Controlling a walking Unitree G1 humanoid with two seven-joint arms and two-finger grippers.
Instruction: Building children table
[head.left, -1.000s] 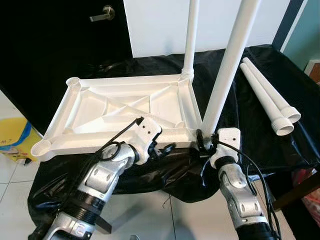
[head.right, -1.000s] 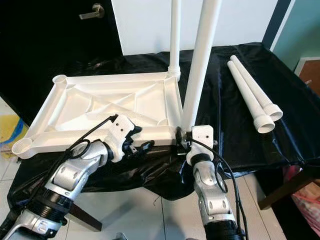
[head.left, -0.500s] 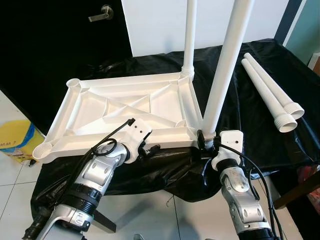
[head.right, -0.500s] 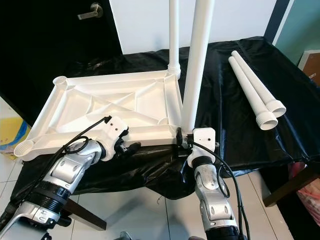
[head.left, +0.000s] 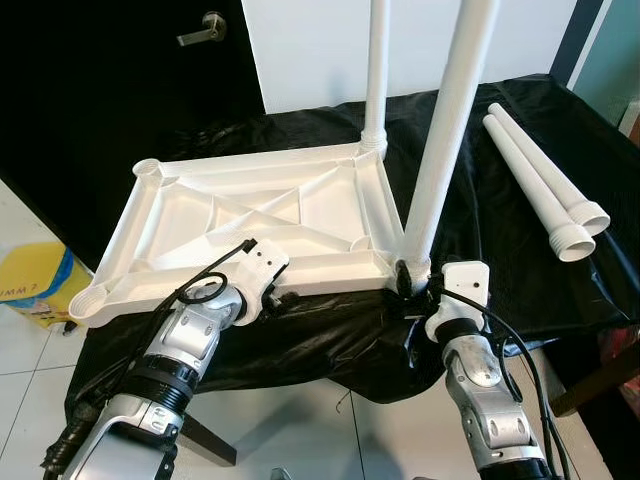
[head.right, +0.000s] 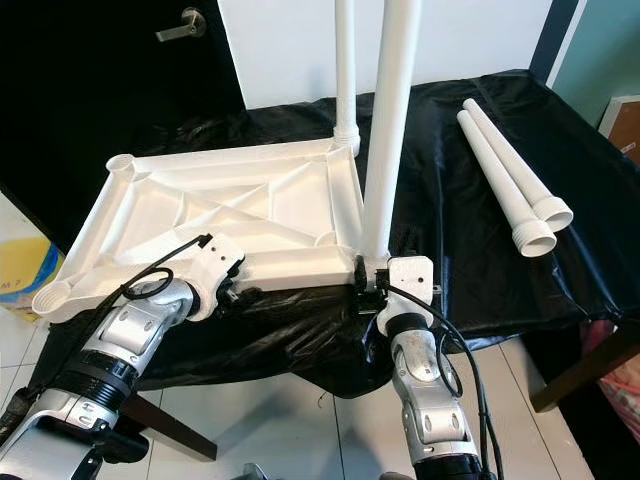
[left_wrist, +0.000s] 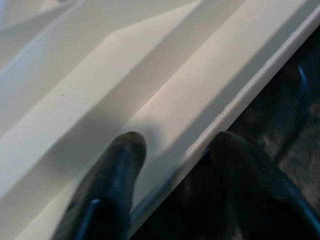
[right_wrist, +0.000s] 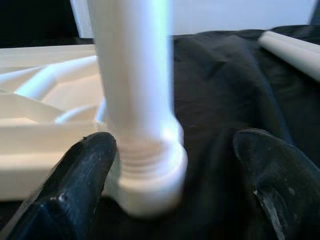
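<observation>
Your left gripper straddles near rim of upturned white plastic tabletop, frame centre, likely bracing it. Right gripper spread wide beside threaded white tube leg, lower centre, not clamping.

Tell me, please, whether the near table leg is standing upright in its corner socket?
Upright: the near leg rises from the tabletop corner, threads showing at its base.
</observation>
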